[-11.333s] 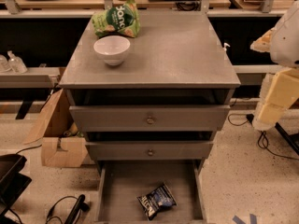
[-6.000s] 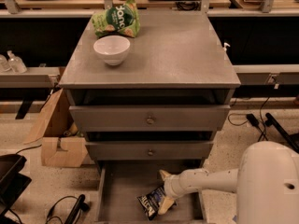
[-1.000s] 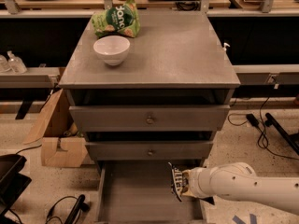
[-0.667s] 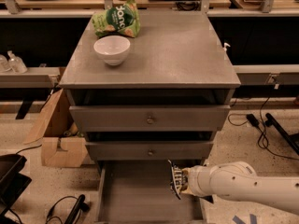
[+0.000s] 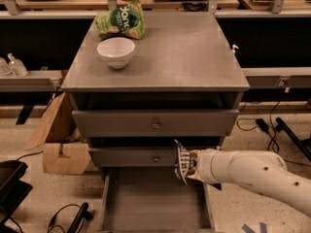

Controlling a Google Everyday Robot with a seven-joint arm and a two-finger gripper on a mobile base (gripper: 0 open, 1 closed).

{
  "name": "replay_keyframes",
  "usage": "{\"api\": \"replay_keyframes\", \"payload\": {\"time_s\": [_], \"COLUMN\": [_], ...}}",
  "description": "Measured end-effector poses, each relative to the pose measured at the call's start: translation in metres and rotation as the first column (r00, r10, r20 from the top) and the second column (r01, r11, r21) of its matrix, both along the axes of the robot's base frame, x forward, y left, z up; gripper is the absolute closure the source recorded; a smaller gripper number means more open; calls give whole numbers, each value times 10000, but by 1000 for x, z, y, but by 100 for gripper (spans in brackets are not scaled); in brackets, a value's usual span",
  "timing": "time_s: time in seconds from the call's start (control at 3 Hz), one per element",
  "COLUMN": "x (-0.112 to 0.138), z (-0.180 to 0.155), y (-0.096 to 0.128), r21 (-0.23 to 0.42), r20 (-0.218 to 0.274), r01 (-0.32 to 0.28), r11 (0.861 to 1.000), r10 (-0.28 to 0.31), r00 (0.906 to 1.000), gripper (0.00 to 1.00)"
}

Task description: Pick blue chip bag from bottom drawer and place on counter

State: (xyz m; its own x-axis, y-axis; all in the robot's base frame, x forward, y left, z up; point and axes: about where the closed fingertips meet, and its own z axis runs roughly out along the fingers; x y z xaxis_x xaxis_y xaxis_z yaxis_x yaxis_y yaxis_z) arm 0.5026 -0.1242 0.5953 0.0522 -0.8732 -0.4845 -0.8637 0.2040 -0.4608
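Note:
The blue chip bag (image 5: 182, 161) is dark with white lettering and hangs upright in my gripper (image 5: 192, 165), which is shut on it at the end of the white arm coming in from the lower right. The bag is lifted above the open bottom drawer (image 5: 155, 203), in front of the middle drawer's right end. The bottom drawer's floor is bare. The grey counter (image 5: 180, 52) lies above, well over the bag.
A white bowl (image 5: 116, 51) and a green snack bag (image 5: 121, 21) stand on the counter's back left. Two closed knobbed drawers (image 5: 155, 124) face me. A cardboard box (image 5: 65, 157) is on the floor at left; cables (image 5: 262, 125) at right.
The arm has raised the bag from the bottom drawer's floor up in front of the middle drawer. The bag is now held in the gripper.

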Motion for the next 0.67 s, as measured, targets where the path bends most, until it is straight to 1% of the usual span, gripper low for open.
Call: {"api": "replay_keyframes", "payload": {"time_s": [0.33, 0.67], "x": [5, 12], "z": [95, 189], "y": [10, 15], "r21": [345, 528], "r20": [1008, 2125], "r01": [240, 717], "r11": [9991, 9960], "r10": [-274, -814], "r00": [9945, 9738], "gripper": [100, 100]}}
